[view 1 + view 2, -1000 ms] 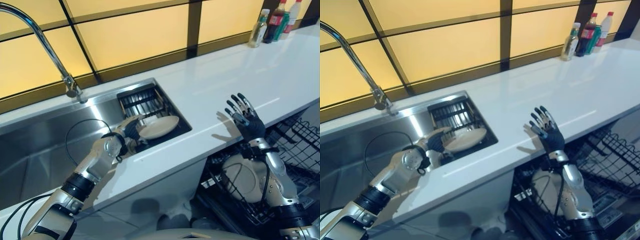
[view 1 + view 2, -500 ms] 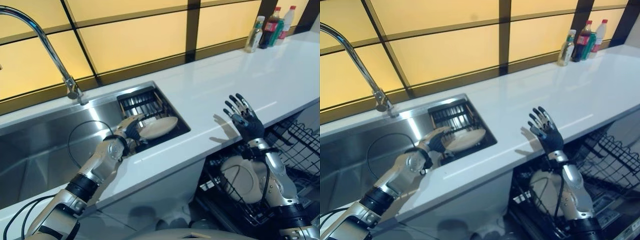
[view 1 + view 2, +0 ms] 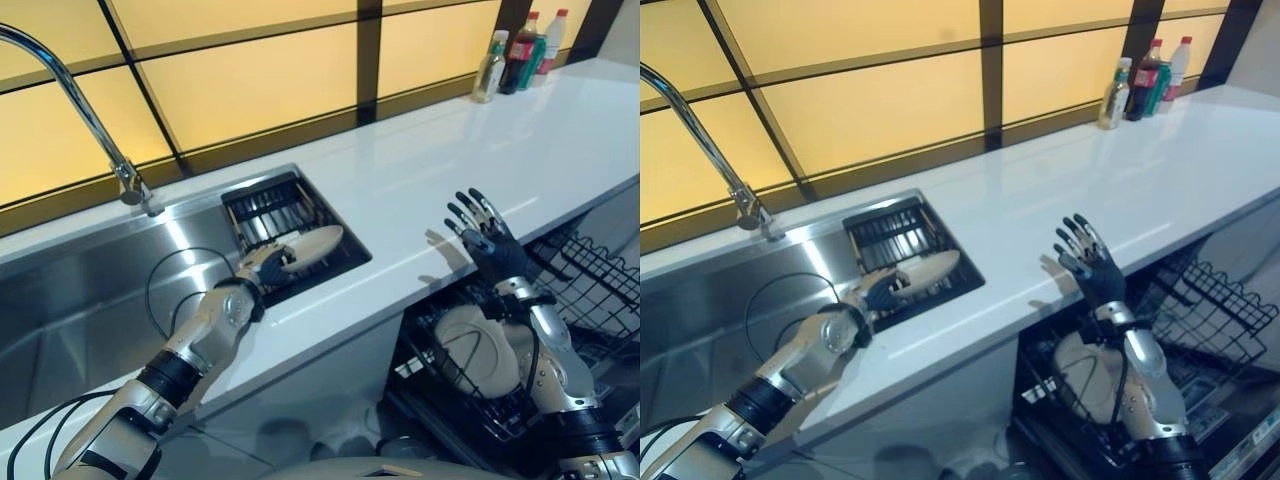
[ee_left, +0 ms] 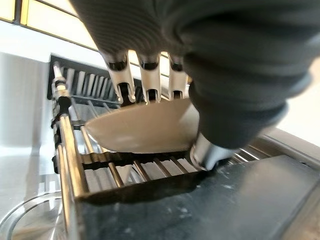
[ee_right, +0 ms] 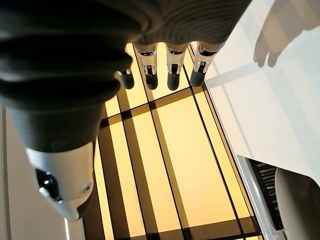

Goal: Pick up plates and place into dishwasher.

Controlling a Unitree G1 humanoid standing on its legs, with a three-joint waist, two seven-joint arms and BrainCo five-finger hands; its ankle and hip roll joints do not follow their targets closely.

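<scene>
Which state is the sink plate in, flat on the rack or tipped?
Tipped. The plate slants over the sink rack, one edge raised, pinched between the left hand's fingers and thumb.

We're in a kitchen here. A steel sink (image 3: pixel 90 300) sits at nine o'clock with a tall curved tap (image 3: pixel 70 95) arching over it at ten, and a dark slatted rack (image 3: pixel 275 215) is set into the sink's right end. A white counter (image 3: pixel 470 160) sweeps out toward two o'clock, where a few bottles (image 3: pixel 515 55) stand against the yellow tiled wall (image 3: pixel 250 80). At five o'clock, under the counter's edge, an open dishwasher's wire rack (image 3: pixel 580 275) shows, a pale plate (image 3: pixel 478 345) in it.
</scene>
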